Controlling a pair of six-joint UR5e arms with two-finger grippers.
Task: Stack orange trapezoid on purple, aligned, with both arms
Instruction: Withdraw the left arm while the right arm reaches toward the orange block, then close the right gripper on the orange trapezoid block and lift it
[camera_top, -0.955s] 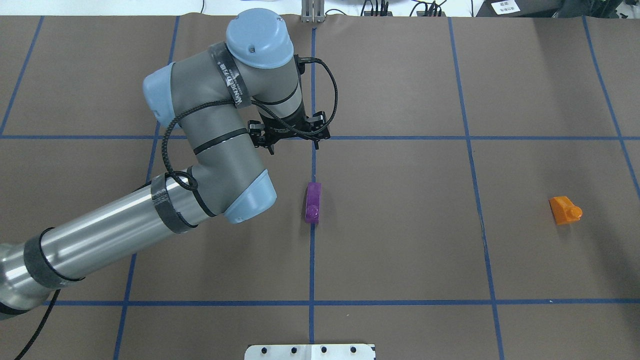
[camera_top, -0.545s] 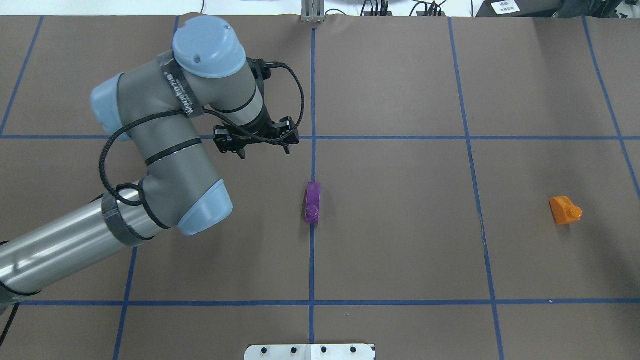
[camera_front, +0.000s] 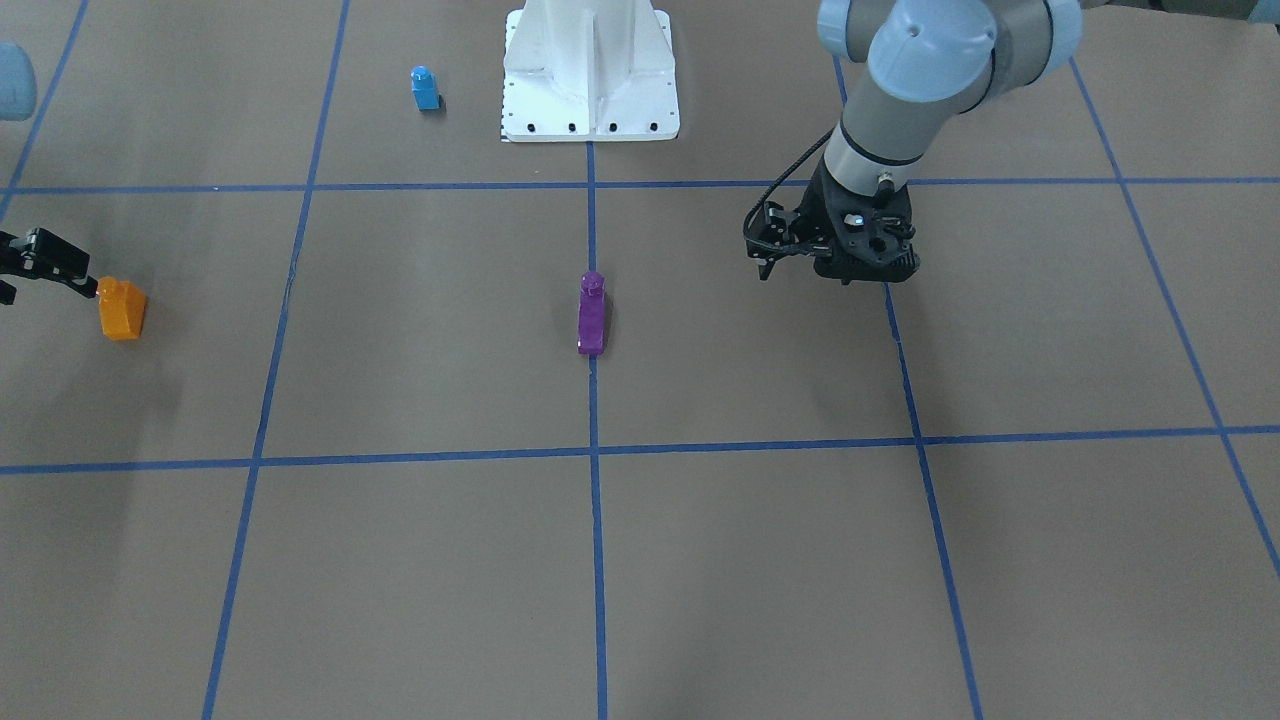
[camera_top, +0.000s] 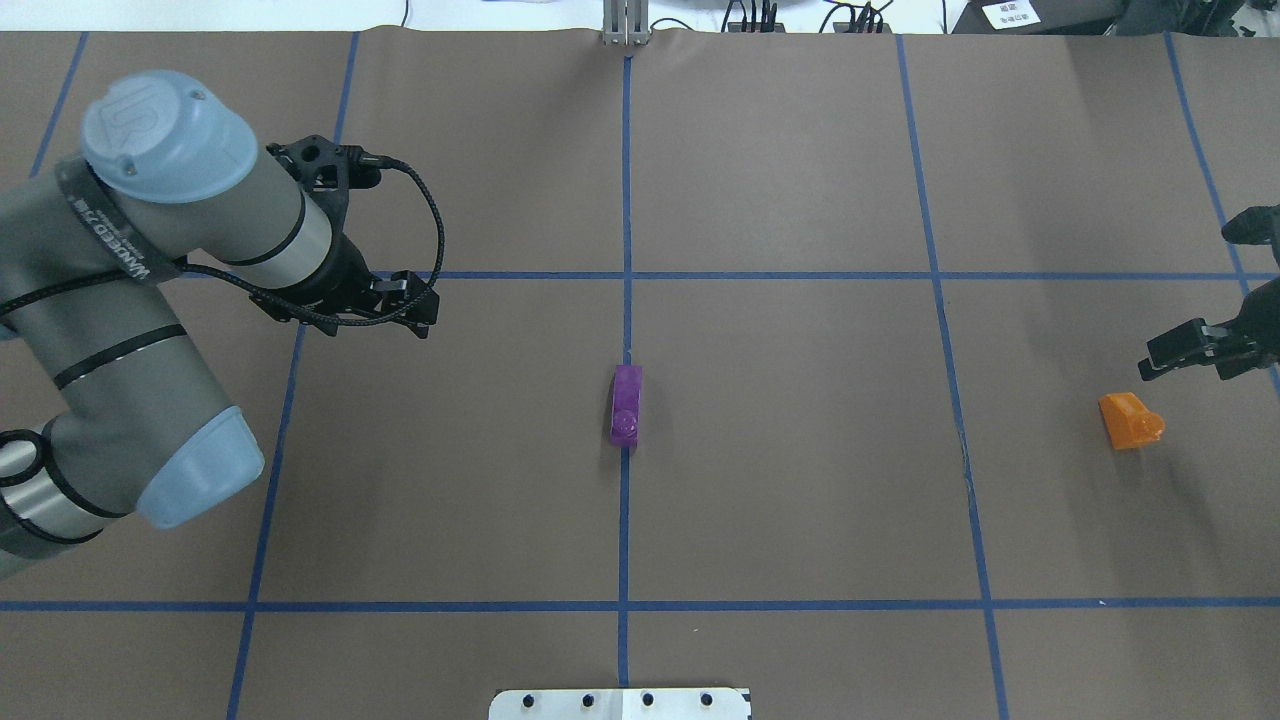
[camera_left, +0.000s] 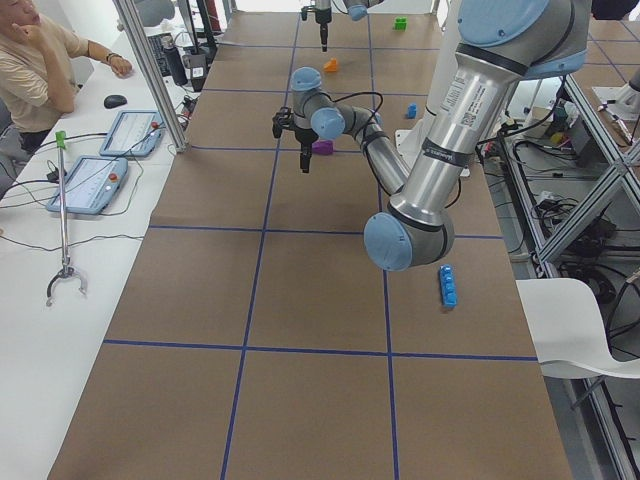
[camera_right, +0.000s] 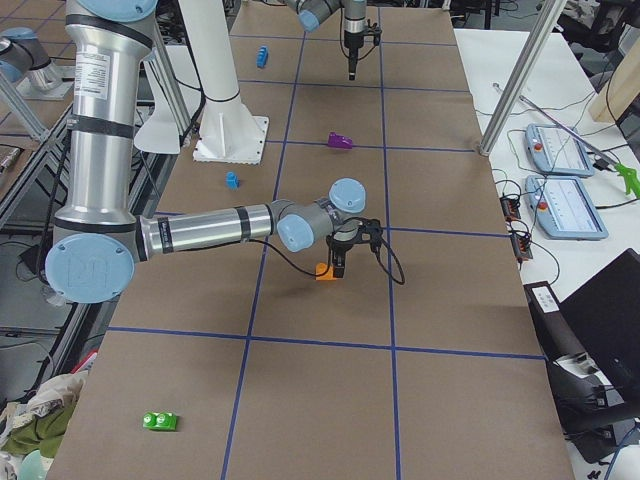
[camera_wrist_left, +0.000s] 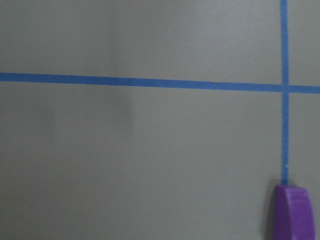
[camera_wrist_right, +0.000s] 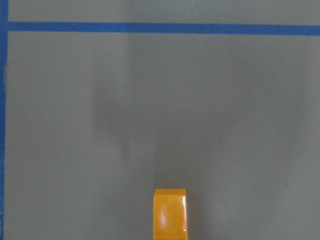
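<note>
The purple block (camera_top: 626, 404) lies on the centre blue line, alone; it also shows in the front view (camera_front: 591, 315) and at the lower right of the left wrist view (camera_wrist_left: 294, 212). My left gripper (camera_top: 352, 308) hangs well to its left, pointing down; it is open. The orange trapezoid (camera_top: 1130, 420) sits at the far right, and in the right wrist view (camera_wrist_right: 170, 214) at the bottom centre. My right gripper (camera_top: 1200, 350) hovers just beyond it at the view's edge (camera_front: 40, 262), not touching; it is open.
A small blue single-stud block (camera_front: 425, 88) stands near the white base pedestal (camera_front: 590, 70). A long blue brick (camera_left: 448, 285) lies near the left arm's side. A green block (camera_right: 160, 421) lies at the table's right end. An operator sits by the far side.
My left arm has swung left, away from the purple block, which stayed put. My right gripper has come into the overhead view beside the orange trapezoid.
</note>
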